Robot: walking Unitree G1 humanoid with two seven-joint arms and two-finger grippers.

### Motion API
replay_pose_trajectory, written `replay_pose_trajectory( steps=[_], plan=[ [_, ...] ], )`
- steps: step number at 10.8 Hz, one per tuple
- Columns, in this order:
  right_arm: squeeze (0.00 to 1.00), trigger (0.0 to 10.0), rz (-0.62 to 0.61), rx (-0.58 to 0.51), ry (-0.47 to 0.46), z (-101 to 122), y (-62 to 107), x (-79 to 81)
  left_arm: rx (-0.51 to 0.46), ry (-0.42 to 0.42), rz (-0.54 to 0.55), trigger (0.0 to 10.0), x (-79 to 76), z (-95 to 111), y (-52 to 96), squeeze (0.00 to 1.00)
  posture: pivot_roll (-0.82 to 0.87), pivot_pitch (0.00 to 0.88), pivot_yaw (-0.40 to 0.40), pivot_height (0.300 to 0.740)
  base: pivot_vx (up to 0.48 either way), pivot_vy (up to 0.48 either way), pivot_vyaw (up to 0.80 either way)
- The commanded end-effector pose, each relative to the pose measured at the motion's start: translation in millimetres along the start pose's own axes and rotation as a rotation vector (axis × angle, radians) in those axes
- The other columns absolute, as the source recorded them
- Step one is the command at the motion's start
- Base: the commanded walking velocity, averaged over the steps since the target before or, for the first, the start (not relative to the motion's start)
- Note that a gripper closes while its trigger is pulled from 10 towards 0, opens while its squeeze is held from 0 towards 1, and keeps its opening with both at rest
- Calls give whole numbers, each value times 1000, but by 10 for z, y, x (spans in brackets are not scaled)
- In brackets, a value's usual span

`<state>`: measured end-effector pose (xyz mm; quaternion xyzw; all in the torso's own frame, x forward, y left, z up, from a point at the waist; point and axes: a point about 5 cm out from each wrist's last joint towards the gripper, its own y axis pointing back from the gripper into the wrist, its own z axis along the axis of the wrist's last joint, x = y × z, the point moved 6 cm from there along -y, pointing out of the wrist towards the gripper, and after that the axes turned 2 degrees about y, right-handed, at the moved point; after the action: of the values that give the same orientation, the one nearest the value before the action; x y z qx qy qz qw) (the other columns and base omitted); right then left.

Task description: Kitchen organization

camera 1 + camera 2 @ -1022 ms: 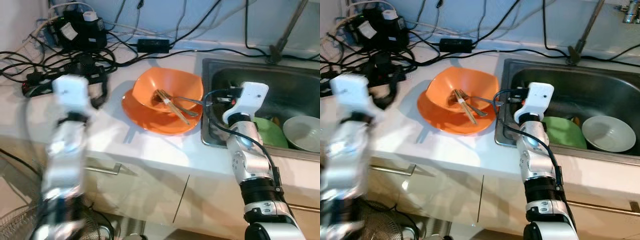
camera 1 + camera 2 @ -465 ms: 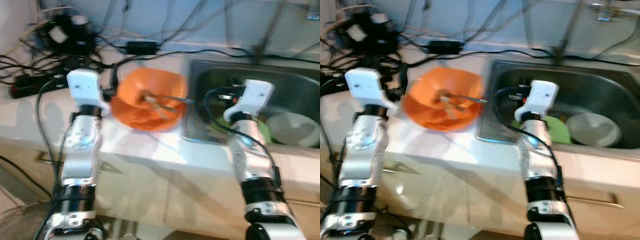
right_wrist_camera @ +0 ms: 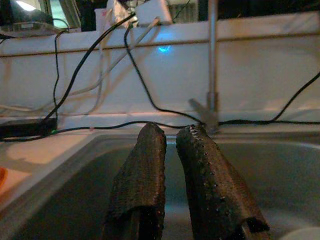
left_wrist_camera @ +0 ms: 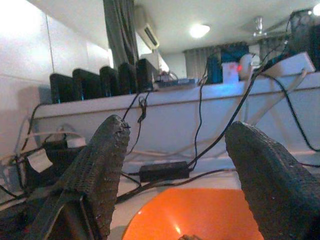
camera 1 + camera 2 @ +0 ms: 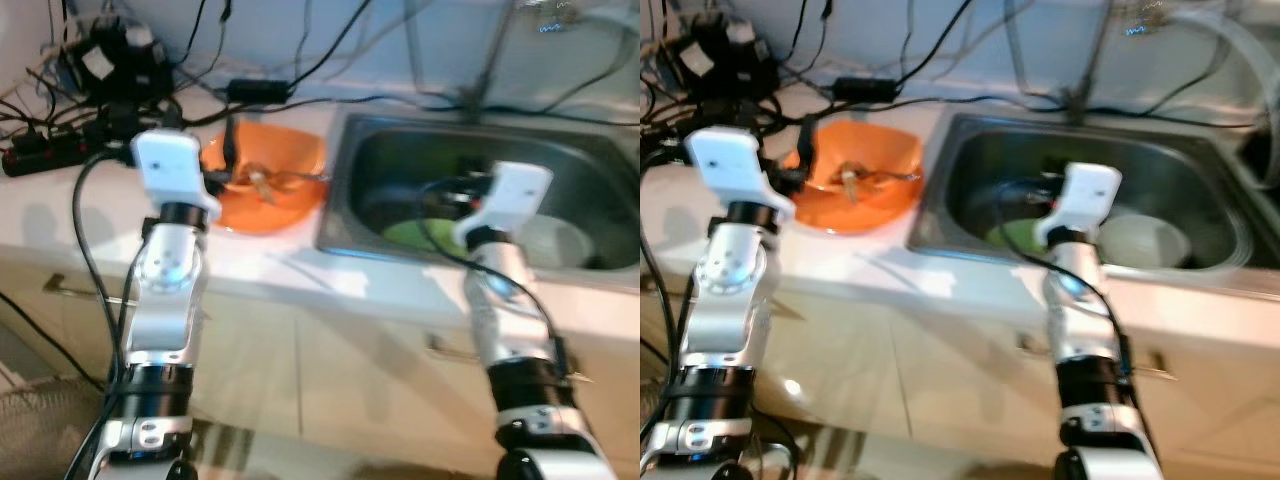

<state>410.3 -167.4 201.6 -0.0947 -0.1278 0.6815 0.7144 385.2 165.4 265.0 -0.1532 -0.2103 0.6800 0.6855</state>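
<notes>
An orange bowl [image 5: 262,186] holding utensils [image 5: 862,178] is sitting on the white counter [image 5: 60,215] left of the steel sink [image 5: 970,160], black cables [image 5: 60,120] crowding behind it. The left gripper [image 4: 175,170] is gaping wide before the bowl; the right gripper [image 3: 171,165] is hanging nearly closed over the sink, gripping nothing, beside a green dish [image 5: 425,235] and a pale bowl [image 5: 1145,240].

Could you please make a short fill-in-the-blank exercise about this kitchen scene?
1. The orange bowl stands on the counter to the ____ of the sink.
2. The left tool's fingers are ____.
3. The right tool is held above the ____.
4. The plate lying in the sink is ____ in colour.

Missing words: left; open; sink; green
</notes>
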Motion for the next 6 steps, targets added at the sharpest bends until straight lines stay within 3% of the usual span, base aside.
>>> replay_pose_trajectory(
  steps=[1, 6],
  plan=[
    [0, 10000, 34, -1, 7, 11, -9, 119, -6, -10, 27, 10000, 83, 15, -4, 0, 204, 49, 7, 740, 0, 0, 0],
    [0, 10000, 36, 10, -23, -13, -1, 138, -3, -3, 23, 10000, 87, 22, -6, 0, 204, 52, 5, 740, 0, 0, 0]
  ],
)
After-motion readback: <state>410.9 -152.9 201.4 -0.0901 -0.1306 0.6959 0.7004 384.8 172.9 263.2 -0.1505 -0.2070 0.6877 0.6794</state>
